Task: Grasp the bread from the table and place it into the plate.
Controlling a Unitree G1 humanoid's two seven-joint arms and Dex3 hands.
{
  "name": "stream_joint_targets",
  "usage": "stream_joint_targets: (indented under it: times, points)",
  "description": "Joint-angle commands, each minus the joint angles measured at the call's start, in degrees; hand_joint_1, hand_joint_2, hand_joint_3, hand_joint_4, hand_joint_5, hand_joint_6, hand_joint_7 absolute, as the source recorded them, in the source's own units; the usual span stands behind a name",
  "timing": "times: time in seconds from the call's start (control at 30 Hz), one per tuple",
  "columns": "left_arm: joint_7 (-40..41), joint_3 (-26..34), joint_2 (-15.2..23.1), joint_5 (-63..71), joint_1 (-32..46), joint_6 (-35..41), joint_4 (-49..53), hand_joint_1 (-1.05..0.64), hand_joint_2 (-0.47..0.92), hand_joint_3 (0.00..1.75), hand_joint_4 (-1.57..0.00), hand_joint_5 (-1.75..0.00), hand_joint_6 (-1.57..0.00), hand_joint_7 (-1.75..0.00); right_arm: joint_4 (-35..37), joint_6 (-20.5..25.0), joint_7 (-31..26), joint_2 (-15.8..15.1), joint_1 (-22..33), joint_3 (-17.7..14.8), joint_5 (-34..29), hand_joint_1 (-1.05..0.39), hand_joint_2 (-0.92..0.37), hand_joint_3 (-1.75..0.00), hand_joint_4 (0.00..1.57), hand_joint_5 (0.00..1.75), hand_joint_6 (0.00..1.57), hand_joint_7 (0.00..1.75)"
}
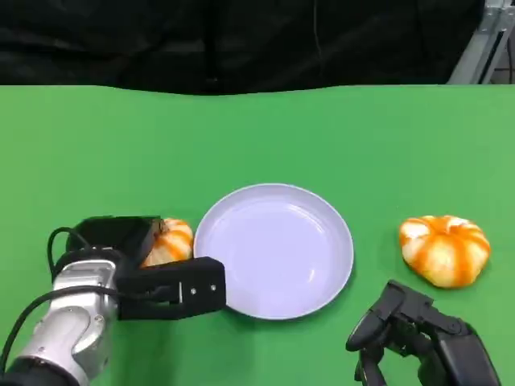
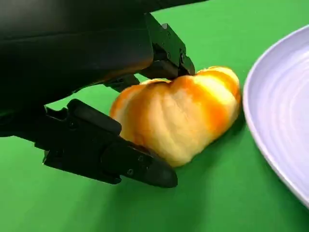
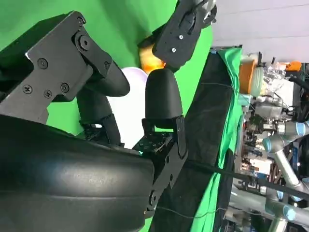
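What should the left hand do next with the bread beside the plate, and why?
Probably lift the bread a little and carry it toward the white plate. The left hand has fingers on both sides of the bread, which seems to rest on the green table just outside the plate's rim.

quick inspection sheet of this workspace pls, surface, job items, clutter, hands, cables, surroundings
surface: green table, flat, cloth-like.
job's things: left bread on the table beside the plate; plate holds nothing; second bread right of the plate, untouched.
clutter: nothing seen.
hands: left hand has fingers either side of the left bread, touching it; right hand holds nothing, fingers apart.
cables: black cable looping at the left wrist.
surroundings: black curtain behind; metal frame at far right.
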Motion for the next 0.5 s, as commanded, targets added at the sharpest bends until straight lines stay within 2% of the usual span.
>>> stream_joint_targets:
  times: [0.03,0.1,0.13,0.17,0.2,0.23,0.27,0.3,0.33,0.43,0.47,0.5]
  points:
    - [2.5,-0.8,1.0,-2.0,1.0,-3.0,1.1,-0.33,0.92,0.05,-0.63,-0.97,-0.69,-0.06,-1.0,-0.3,0.1,-0.7,0.7,-0.4,0.5,0.04,-0.34,-1.41,0.64,1.75,0.61,1.57]
    - [5.6,-0.5,1.5,-3.3,1.5,-6.0,1.6,-0.28,0.92,0.05,-0.69,-1.23,-0.87,-0.13,-1.0,-0.3,0.2,-0.8,0.8,-0.4,0.5,0.03,-0.34,-1.41,0.64,1.75,0.62,1.57]
    - [7.3,-0.3,1.9,-3.9,1.8,-7.5,1.9,-0.26,0.92,0.07,-0.72,-1.48,-0.91,-0.46,-1.1,-0.3,0.2,-0.8,0.8,-0.4,0.5,0.03,-0.34,-1.4,0.64,1.75,0.62,1.57]
    - [8.6,-0.2,2.1,-4.4,1.9,-8.7,2.3,-0.25,0.92,0.09,-0.74,-1.61,-0.85,-0.77,-1.1,-0.4,0.2,-0.8,0.8,-0.4,0.5,0.02,-0.34,-1.4,0.64,1.75,0.62,1.57]
    - [9.4,-0.3,2.3,-4.8,1.9,-9.4,2.6,-0.24,0.92,0.09,-0.75,-1.68,-0.81,-0.93,-1.1,-0.4,0.2,-0.9,0.8,-0.4,0.4,0.02,-0.34,-1.4,0.65,1.75,0.62,1.57]
    - [11.2,0.3,2.9,-5.1,2.5,-10.3,1.4,-0.24,0.92,0.1,-0.75,-1.71,-0.8,-1.02,-1.0,-0.4,0.2,-0.8,0.8,-0.5,0.6,0.02,-0.34,-1.4,0.65,1.75,0.62,1.57]
    - [12.7,0.8,3.4,-5.4,2.9,-10.9,0.6,-0.22,0.92,0.15,-0.79,-1.73,-0.68,-1.44,-0.9,-0.4,0.2,-0.7,0.7,-0.5,0.8,0.02,-0.34,-1.41,0.65,1.75,0.62,1.57]
    - [14.1,1.0,4.2,-4.7,3.5,-10.5,-1.2,-0.22,0.91,0.17,-0.81,-1.74,-0.64,-1.59,-0.7,-0.4,0.3,-0.7,0.6,-0.6,1.0,0.02,-0.34,-1.41,0.65,1.75,0.62,1.57]
    - [14.9,1.2,4.8,-4.1,3.9,-10.1,-2.4,-0.2,0.89,0.17,-0.82,-1.74,-0.59,-1.67,-0.6,-0.4,0.3,-0.6,0.6,-0.6,1.2,0.02,-0.34,-1.41,0.65,1.75,0.63,1.57]
    - [15.2,1.0,6.0,-2.4,4.2,-8.2,-4.6,-0.19,0.87,0.17,-0.83,-1.75,-0.57,-1.71,-0.2,-0.7,0.3,-0.6,0.4,-0.6,1.2,0.03,-0.34,-1.42,0.65,1.75,0.63,1.57]
    - [15.0,0.9,6.5,-1.5,4.2,-7.2,-5.5,-0.23,0.89,0.13,-0.82,-1.75,-0.65,-1.33,0.0,-0.8,0.2,-0.6,0.3,-0.6,1.1,0.02,-0.33,-1.42,0.66,1.75,0.63,1.57]
    - [14.9,0.9,6.8,-0.8,4.3,-6.4,-6.1,-0.24,0.9,0.11,-0.82,-1.75,-0.71,-1.16,0.1,-0.9,0.2,-0.6,0.2,-0.6,1.0,0.02,-0.33,-1.42,0.66,1.75,0.63,1.57]
